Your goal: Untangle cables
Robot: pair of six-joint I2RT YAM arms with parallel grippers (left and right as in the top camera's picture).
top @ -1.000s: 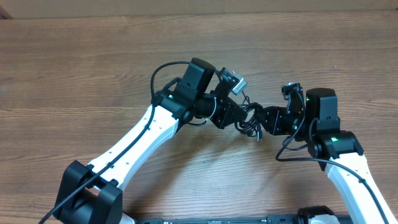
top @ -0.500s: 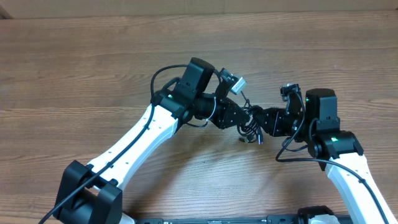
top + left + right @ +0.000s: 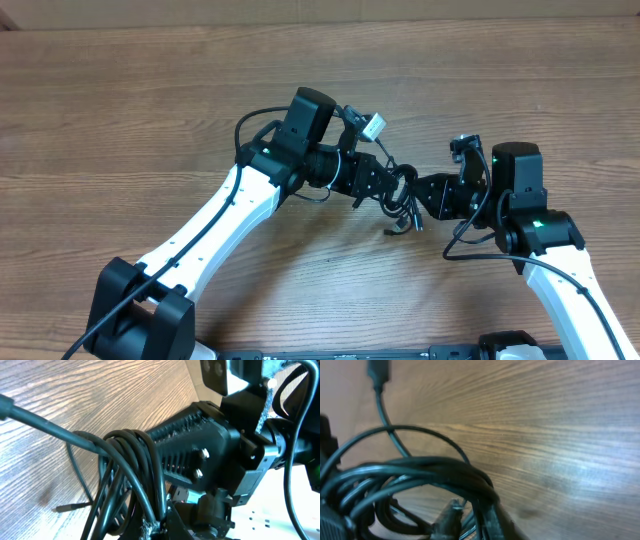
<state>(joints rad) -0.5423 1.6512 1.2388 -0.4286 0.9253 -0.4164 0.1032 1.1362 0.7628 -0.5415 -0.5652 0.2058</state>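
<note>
Roughly: early stage | cables (image 3: 400,193) one wound coil, held over table (image 3: 150,100) between the pincers | left pincer (image 3: 388,188) pressed together on coil | right pincer (image 3: 418,196) at coil, can't tell if gripping | no cord pulled free yet, whole untangle left

White links (image 3: 225,215), black joints (image 3: 308,118), looping black wires (image 3: 240,127), green lights (image 3: 497,159), ribbed right pincer (image 3: 410,196)

Left arm (image 3: 215,225) runs from lower left up to frame centre, wrist bent rightward, left gripper (image 3: 385,190) clamped tight on the cables (image 3: 402,203). Right arm (image 3: 555,265) rises from lower right, wrist turned leftward. Right gripper (image 3: 418,195) meets the other nearly tip to tip; its jaw gap is unreadable.
</note>
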